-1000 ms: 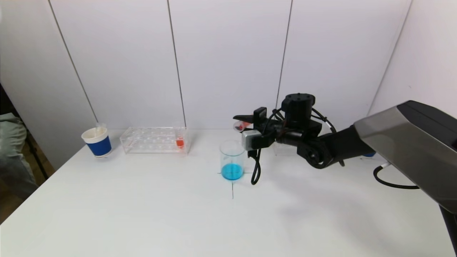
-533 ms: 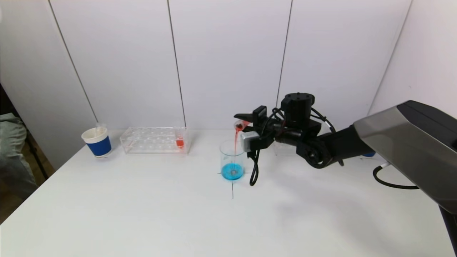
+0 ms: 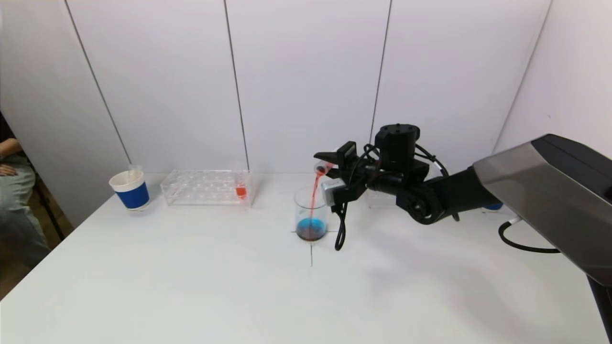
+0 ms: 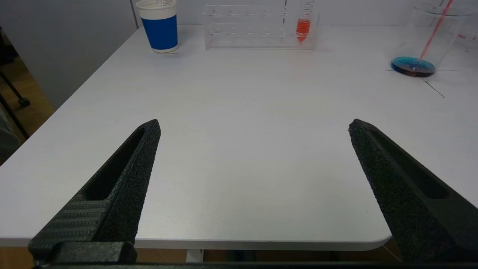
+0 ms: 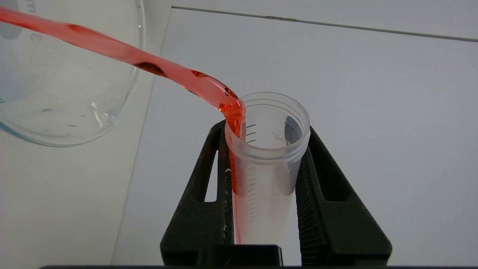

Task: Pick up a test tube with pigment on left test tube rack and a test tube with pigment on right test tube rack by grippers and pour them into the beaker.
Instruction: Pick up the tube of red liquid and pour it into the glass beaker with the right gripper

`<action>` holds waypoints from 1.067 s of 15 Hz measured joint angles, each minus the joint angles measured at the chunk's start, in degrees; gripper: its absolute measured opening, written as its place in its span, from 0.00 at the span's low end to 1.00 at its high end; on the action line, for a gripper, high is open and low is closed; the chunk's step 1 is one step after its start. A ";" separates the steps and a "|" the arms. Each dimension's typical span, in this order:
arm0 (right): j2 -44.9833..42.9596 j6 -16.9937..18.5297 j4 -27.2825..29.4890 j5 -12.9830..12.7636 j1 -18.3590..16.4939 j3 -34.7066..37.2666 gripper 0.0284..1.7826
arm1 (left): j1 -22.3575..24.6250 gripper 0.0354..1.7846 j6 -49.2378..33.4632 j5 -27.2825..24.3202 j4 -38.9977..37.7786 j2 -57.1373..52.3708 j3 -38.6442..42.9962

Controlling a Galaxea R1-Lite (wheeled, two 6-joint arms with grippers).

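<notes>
My right gripper (image 3: pixel 327 165) is shut on a clear test tube (image 5: pixel 267 164) and holds it tipped over the glass beaker (image 3: pixel 311 212). A red stream (image 3: pixel 314 193) runs from the tube's mouth into the beaker, whose blue liquid turns dark at the bottom. The beaker's rim shows in the right wrist view (image 5: pixel 112 93). The left rack (image 3: pixel 206 187) is clear plastic and holds one tube of red pigment (image 3: pixel 241 188). The right rack is mostly hidden behind my right arm. My left gripper (image 4: pixel 254 127) is open and empty above the table's near edge, out of the head view.
A blue and white paper cup (image 3: pixel 129 189) stands left of the left rack. A black cable (image 3: pixel 341 224) hangs from the right wrist beside the beaker. A black cross (image 3: pixel 311 248) is marked on the table under the beaker. A person (image 3: pixel 12 200) is at the far left.
The right gripper tipped the tube further; one second ago no liquid fell, now a red stream pours into the beaker and the blue liquid darkens. The person at the left shifted.
</notes>
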 joint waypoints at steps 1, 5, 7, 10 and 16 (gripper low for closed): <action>0.00 -0.43 0.04 -0.11 0.01 -0.05 0.29 | 0.00 0.99 0.00 0.00 0.00 0.00 0.00; 0.00 -3.08 0.28 -0.35 0.28 -0.11 0.29 | 0.00 0.99 0.02 0.00 0.00 0.00 0.00; -0.05 -4.18 0.23 -0.29 0.28 -0.11 0.29 | 0.00 0.99 0.02 0.00 0.00 0.00 0.00; -0.16 -4.66 0.02 -0.10 0.50 0.00 0.29 | 0.00 0.99 0.00 0.00 0.00 0.00 0.00; -0.30 -5.92 -0.27 0.28 0.61 -0.02 0.29 | 0.00 0.99 0.02 0.00 0.00 0.00 0.00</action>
